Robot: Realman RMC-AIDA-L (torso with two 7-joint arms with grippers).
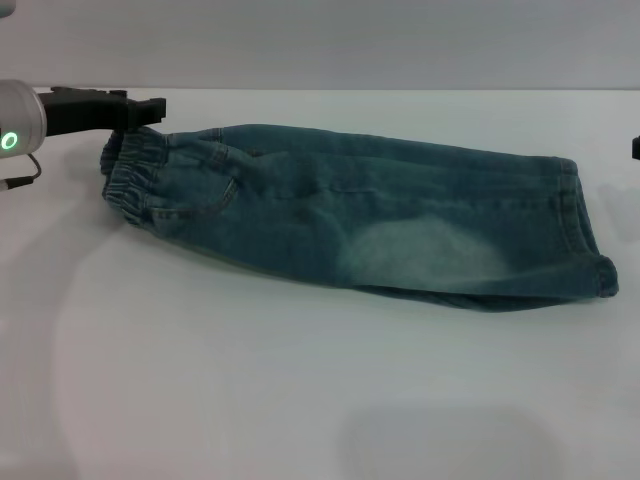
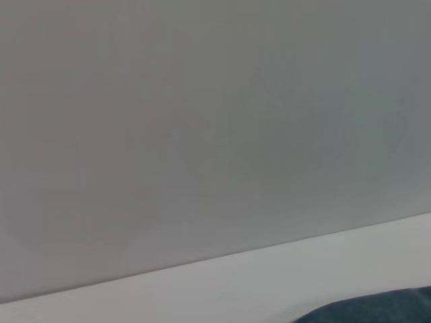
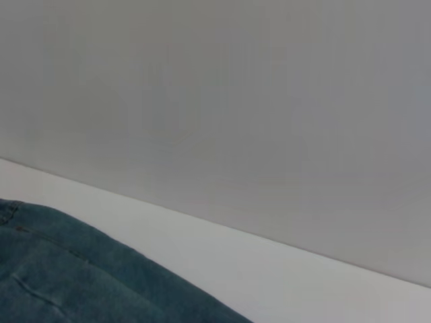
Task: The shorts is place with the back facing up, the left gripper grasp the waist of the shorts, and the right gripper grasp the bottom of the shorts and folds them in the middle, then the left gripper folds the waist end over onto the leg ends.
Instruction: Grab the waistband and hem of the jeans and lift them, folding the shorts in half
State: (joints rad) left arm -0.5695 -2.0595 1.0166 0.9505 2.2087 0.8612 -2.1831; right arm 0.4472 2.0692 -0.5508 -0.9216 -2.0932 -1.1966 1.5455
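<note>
One pair of faded blue-green denim shorts (image 1: 360,225) lies folded lengthwise on the white table (image 1: 250,400), its ruffled elastic waist (image 1: 135,180) at nine o'clock and its flat stitched leg ends (image 1: 585,235) at three. The black two-fingered left gripper (image 1: 150,108) sits just beyond the waist at ten o'clock; whether its fingers are parted, I cannot tell. Of the right gripper (image 1: 636,148) only a black sliver shows at three o'clock.

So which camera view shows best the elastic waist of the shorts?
The head view. There the ruffled waist is seen whole, at the shorts' left end, beside the left pincer. The two wrist views show only plain denim corners, no waistband.
</note>
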